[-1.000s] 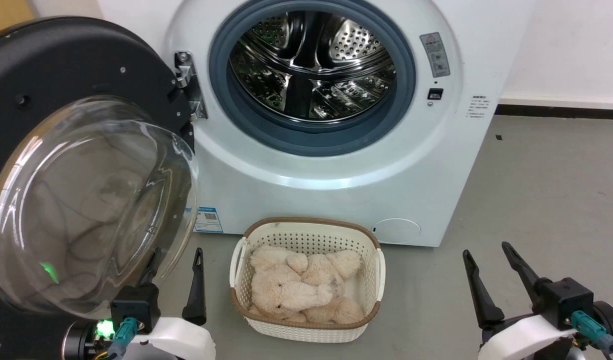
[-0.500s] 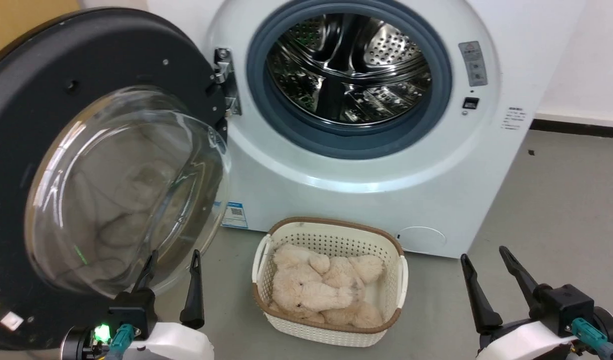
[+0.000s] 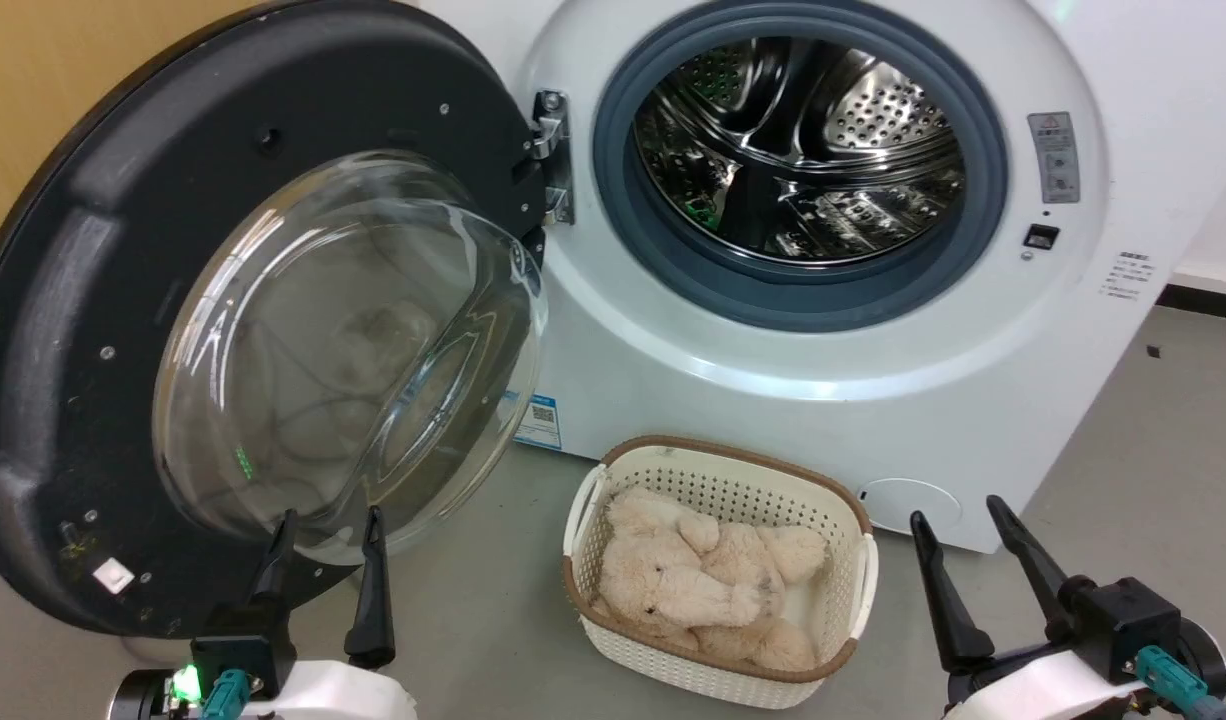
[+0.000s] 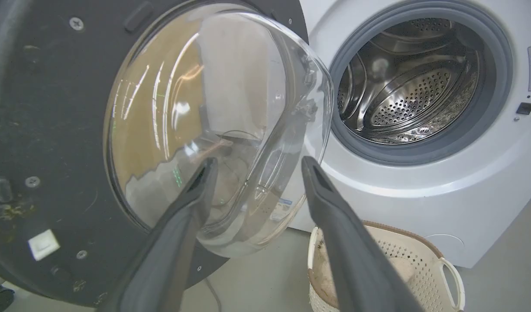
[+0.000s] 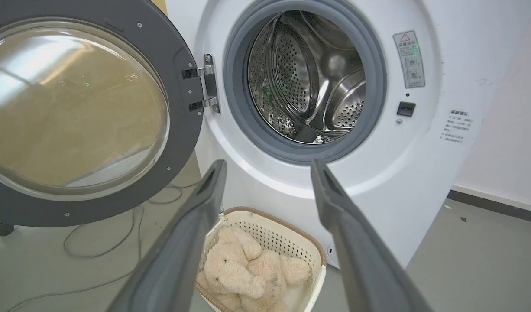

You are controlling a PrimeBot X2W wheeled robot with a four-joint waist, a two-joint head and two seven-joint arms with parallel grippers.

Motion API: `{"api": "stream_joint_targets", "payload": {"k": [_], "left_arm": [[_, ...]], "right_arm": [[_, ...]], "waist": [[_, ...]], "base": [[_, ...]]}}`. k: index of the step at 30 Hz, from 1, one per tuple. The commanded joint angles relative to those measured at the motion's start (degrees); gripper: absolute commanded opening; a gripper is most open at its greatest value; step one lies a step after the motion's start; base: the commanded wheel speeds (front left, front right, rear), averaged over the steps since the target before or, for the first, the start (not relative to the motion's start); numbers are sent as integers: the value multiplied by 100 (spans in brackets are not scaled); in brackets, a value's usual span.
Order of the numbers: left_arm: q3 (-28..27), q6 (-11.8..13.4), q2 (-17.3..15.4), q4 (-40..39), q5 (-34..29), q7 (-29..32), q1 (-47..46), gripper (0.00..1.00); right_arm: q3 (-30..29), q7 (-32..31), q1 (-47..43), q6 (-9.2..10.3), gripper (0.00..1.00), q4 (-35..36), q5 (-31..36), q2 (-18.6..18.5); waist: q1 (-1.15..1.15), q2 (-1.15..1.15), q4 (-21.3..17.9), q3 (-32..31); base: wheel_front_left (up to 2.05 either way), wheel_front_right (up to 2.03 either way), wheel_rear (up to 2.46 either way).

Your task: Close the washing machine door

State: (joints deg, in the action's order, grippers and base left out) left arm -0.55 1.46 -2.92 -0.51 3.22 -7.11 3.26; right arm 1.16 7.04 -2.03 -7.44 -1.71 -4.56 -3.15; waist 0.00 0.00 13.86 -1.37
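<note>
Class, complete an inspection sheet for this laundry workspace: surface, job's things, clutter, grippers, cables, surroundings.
Surface: grey floor.
Job's things: washing machine door swung wide open; washing machine port uncovered, steel drum looks empty.
Clutter: white basket of plush toys before the machine.
Grippers: left gripper open, before the door's glass; right gripper open, holding nothing.
Cables: thin cable looped on floor below door.
Surroundings: white wall on the right; yellow panel behind the door.
</note>
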Motion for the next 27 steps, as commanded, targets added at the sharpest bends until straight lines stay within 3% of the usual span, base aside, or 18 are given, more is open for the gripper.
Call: {"api": "stream_joint_targets", "payload": {"k": [1, 27], "left_arm": [[-42, 75, 2, -78, 55, -85, 105, 100], [-156, 302, 3, -302, 229, -384, 321, 100]], "right_arm": [[83, 93, 76, -2, 100, -64, -43, 14], [426, 392, 302, -3, 100, -353, -113, 20]], "waist": [[0, 0, 133, 30], [0, 0, 777, 92]], "base": [[0, 0, 0], [0, 0, 0]]}}
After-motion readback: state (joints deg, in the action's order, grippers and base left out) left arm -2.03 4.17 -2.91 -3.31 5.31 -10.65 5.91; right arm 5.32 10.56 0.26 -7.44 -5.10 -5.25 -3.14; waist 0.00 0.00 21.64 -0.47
